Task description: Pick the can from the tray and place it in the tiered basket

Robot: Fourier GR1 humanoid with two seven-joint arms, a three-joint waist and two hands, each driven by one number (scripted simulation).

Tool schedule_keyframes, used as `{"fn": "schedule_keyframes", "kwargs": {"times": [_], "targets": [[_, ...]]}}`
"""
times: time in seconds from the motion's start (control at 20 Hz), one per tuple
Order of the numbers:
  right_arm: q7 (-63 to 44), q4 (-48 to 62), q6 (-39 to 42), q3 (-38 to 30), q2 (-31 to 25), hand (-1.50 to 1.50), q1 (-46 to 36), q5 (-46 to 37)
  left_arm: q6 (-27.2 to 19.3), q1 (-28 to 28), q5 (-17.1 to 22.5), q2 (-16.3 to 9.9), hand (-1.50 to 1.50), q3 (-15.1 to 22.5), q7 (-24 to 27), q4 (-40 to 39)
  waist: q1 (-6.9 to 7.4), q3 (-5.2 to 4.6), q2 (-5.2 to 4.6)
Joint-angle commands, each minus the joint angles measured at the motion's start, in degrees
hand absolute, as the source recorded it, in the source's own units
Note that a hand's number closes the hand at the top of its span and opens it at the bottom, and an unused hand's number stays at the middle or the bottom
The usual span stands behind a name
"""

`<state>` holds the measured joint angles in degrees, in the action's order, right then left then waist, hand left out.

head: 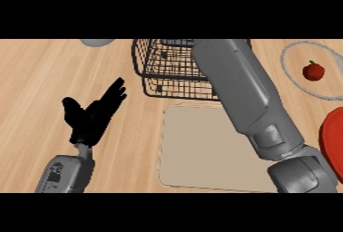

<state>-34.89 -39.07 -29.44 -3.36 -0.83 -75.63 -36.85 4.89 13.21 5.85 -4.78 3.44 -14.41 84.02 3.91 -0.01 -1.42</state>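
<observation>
No readable text, labels, brands or numbers anywhere; small dark marking on grey left forearm (64,174) too blurred to read.

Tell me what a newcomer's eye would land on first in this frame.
The big grey right forearm dominates, running from the lower right up over the black wire tiered basket at top centre; its hand is hidden. At the left, the black left hand rests open, fingers up, above the wooden counter. A beige tray lies at centre with no can showing on it, and a small red fruit sits on a plate at the upper right.
</observation>
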Motion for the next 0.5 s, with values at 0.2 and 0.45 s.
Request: {"fn": "schedule_keyframes", "kwargs": {"times": [0.2,0.45], "targets": [[18.1,9.4,-6.4,-1.0,0.8,-1.50,-2.7,10.4,0.2,3.0,0.0,1.0,0.00,0.1,0.2,-2.1,1.20,-0.04,-0.34],[21.7,13.5,-13.1,-4.7,0.4,-1.50,-7.8,8.3,-1.2,0.9,-1.4,1.7,0.00,1.3,0.0,-0.2,0.49,-0.07,-0.24]]}}
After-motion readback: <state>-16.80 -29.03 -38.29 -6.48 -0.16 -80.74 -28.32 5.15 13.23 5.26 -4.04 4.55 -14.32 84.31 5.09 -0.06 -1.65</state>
